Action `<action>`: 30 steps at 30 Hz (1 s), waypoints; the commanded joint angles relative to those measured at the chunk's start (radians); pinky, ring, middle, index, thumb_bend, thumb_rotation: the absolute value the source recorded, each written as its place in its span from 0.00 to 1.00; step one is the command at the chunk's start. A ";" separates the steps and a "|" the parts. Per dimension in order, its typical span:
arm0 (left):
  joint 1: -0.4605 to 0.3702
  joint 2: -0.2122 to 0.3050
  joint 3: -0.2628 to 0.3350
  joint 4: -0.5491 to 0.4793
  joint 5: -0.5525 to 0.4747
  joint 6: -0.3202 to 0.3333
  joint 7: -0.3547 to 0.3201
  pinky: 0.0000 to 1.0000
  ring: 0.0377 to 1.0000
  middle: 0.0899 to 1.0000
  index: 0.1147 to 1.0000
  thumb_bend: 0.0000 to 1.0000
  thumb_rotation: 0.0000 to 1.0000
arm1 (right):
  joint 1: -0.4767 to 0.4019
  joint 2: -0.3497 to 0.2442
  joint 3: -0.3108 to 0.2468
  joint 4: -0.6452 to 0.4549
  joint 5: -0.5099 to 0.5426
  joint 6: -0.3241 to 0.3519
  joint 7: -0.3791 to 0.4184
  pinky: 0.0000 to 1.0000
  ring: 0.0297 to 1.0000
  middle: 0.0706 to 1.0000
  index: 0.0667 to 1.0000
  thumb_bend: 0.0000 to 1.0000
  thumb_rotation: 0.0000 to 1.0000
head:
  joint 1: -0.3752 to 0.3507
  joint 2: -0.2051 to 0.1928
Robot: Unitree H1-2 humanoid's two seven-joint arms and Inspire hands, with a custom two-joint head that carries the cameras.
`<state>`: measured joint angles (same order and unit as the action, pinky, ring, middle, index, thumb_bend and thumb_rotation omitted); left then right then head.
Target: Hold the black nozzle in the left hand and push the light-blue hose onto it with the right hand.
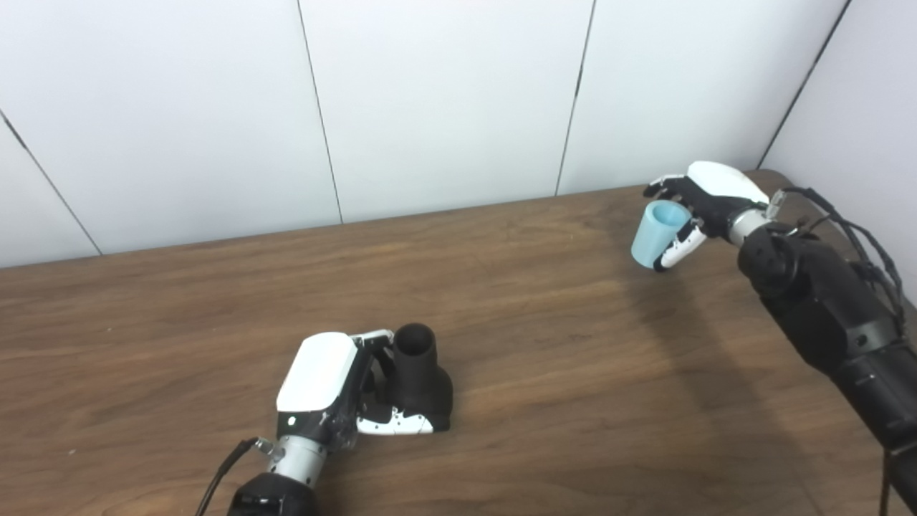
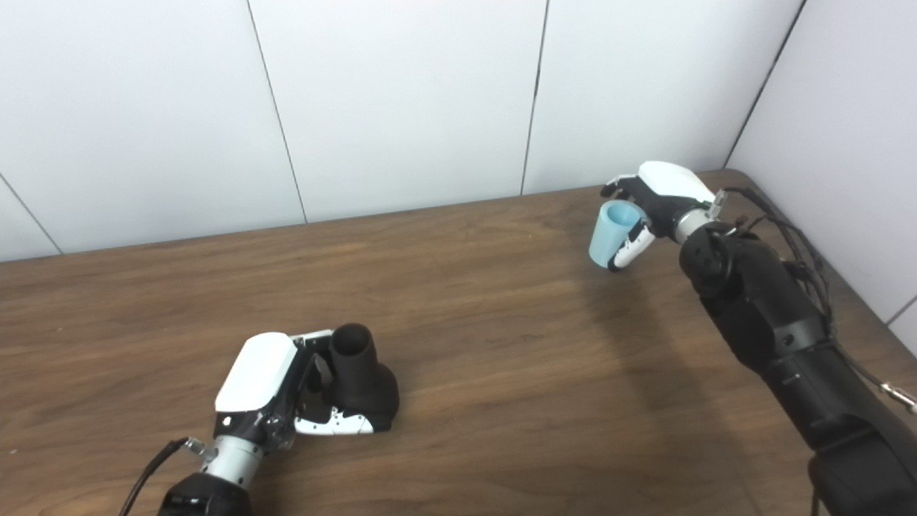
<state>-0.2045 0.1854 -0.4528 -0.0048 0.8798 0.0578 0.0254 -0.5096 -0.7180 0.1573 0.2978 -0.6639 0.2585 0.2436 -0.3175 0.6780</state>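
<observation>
The black nozzle (image 1: 419,376) stands upright on the wooden table (image 1: 544,358) near the front left, its round opening facing up. My left hand (image 1: 337,387) is wrapped around it, fingers behind and thumb across the wide base. Far to the right, near the back corner, my right hand (image 1: 698,204) holds the short light-blue hose (image 1: 658,233) lifted above the table, tilted with its open end up. In the right eye view the nozzle (image 2: 358,376) and the hose (image 2: 612,232) are likewise far apart.
White wall panels (image 1: 444,107) close off the back and the right side. The table's right edge runs to the right of my black right forearm (image 1: 831,308). A black cable (image 1: 222,473) trails from my left wrist.
</observation>
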 commanded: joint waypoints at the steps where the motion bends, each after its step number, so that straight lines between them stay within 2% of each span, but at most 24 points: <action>1: 0.013 0.028 -0.003 0.035 0.009 0.016 -0.048 0.28 0.32 0.42 0.42 0.53 0.00 | -0.045 -0.026 -0.019 -0.026 0.006 -0.022 -0.026 0.63 0.69 0.74 0.75 0.89 0.09 | -0.001 0.001; 4: 0.014 0.029 -0.004 0.030 0.011 0.022 -0.056 0.30 0.33 0.35 0.45 0.52 0.00 | -0.040 -0.024 -0.018 -0.041 0.003 -0.011 -0.027 0.60 0.67 0.72 0.73 0.87 0.08 | -0.002 0.001; 9: 0.015 0.029 -0.007 0.036 0.017 0.013 -0.041 0.29 0.32 0.33 0.45 0.52 0.00 | -0.039 -0.025 -0.017 -0.041 0.000 -0.023 -0.040 0.61 0.66 0.70 0.71 0.86 0.05 | -0.002 0.005; 10: 0.015 0.028 -0.007 0.036 0.016 0.013 -0.041 0.29 0.32 0.38 0.43 0.52 0.00 | -0.039 -0.024 -0.018 -0.039 0.001 -0.028 -0.047 0.61 0.65 0.69 0.70 0.86 0.05 | -0.003 0.004; 15: 0.020 0.028 -0.007 0.039 0.011 0.005 -0.034 0.28 0.32 0.33 0.44 0.52 0.00 | -0.030 -0.024 -0.023 -0.044 0.002 -0.058 -0.074 0.60 0.63 0.66 0.67 0.83 0.03 | -0.003 0.005; 18: 0.023 0.026 -0.006 0.038 0.007 0.010 -0.040 0.27 0.31 0.33 0.44 0.52 0.00 | -0.032 -0.017 -0.026 -0.017 0.001 -0.084 -0.117 0.60 0.56 0.59 0.62 0.81 0.00 | -0.004 0.006; 19: 0.024 0.026 -0.007 0.037 0.008 0.012 -0.043 0.27 0.31 0.38 0.43 0.52 0.00 | -0.032 -0.015 -0.025 -0.012 -0.003 -0.087 -0.130 0.59 0.55 0.51 0.55 0.67 0.00 | -0.003 0.008; 20: 0.024 0.026 -0.007 0.037 0.008 0.011 -0.042 0.27 0.31 0.35 0.44 0.52 0.00 | -0.032 -0.012 -0.024 -0.014 -0.009 -0.085 -0.140 0.56 0.53 0.47 0.50 0.59 0.00 | -0.002 0.008; 21: 0.025 0.026 -0.007 0.037 0.008 0.009 -0.040 0.27 0.31 0.34 0.44 0.52 0.00 | -0.031 -0.011 -0.020 -0.016 -0.020 -0.082 -0.150 0.53 0.47 0.47 0.49 0.55 0.00 | -0.002 0.009; 24: 0.027 0.026 -0.007 0.033 0.008 0.010 -0.043 0.27 0.31 0.42 0.42 0.52 0.00 | -0.031 -0.004 -0.016 -0.011 -0.034 -0.079 -0.168 0.46 0.40 0.47 0.48 0.52 0.00 | -0.002 0.012; 25: 0.027 0.027 -0.006 0.033 0.006 0.008 -0.041 0.27 0.31 0.37 0.43 0.52 0.00 | -0.032 0.000 -0.019 -0.002 -0.029 -0.082 -0.173 0.45 0.39 0.47 0.47 0.52 0.00 | -0.003 0.012; 26: 0.028 0.027 -0.006 0.032 0.006 0.006 -0.040 0.27 0.31 0.35 0.44 0.52 0.00 | -0.032 0.003 -0.021 0.003 -0.027 -0.085 -0.176 0.45 0.39 0.48 0.46 0.52 0.00 | -0.004 0.014; 28: 0.028 0.028 -0.005 0.029 0.005 0.006 -0.043 0.27 0.31 0.41 0.42 0.52 0.00 | -0.032 0.005 -0.021 0.005 -0.026 -0.082 -0.175 0.47 0.40 0.48 0.46 0.52 0.00 | -0.005 0.015; 30: 0.029 0.028 -0.004 0.027 0.004 0.007 -0.044 0.27 0.31 0.42 0.42 0.53 0.00 | -0.030 0.004 -0.021 0.001 -0.021 -0.075 -0.164 0.47 0.40 0.48 0.45 0.52 0.00 | -0.006 0.017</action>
<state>-0.2015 0.1875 -0.4521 -0.0043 0.8792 0.0511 0.0252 -0.5081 -0.6954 0.1528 0.3157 -0.6885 0.1886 0.0960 -0.3237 0.6934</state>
